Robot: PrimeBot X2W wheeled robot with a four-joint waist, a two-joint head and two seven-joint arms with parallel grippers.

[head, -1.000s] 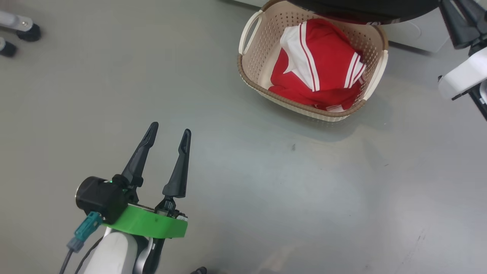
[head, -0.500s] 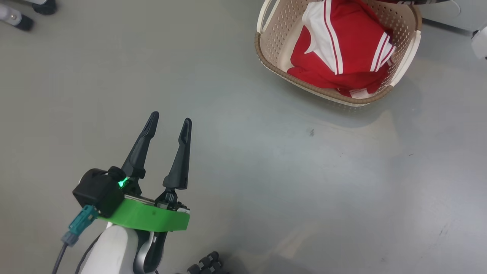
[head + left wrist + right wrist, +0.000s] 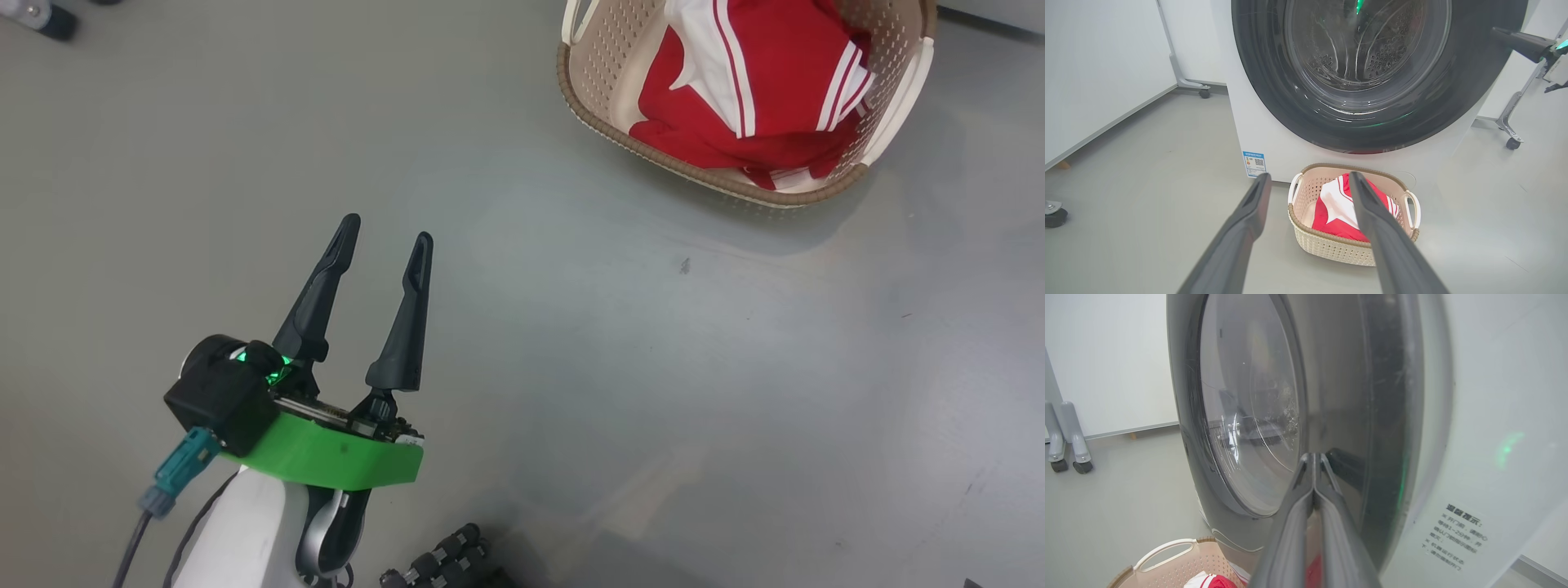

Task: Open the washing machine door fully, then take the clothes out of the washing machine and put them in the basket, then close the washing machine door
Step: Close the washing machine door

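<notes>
The cream basket (image 3: 653, 159) stands on the grey floor at the upper right of the head view, with the red and white clothes (image 3: 775, 73) piled in it. My left gripper (image 3: 387, 230) hovers open and empty over bare floor, well left of it. In the left wrist view the basket (image 3: 1331, 245) with the clothes (image 3: 1333, 208) sits just before the washing machine (image 3: 1257, 122), whose door (image 3: 1274, 81) lies against its front. My right gripper (image 3: 1312, 457) is shut, its tips against the door's black rim (image 3: 1388, 416), holding nothing.
Wheeled stand legs stand at the left (image 3: 1053, 212) and at the right of the machine (image 3: 1513, 143). White wall panels run along the left. A dark ribbed part (image 3: 445, 559) shows at the bottom of the head view.
The head camera has shifted, so the basket sits higher and further right in the picture, and the door rim and right arm have left it. Both grippers keep their states.
</notes>
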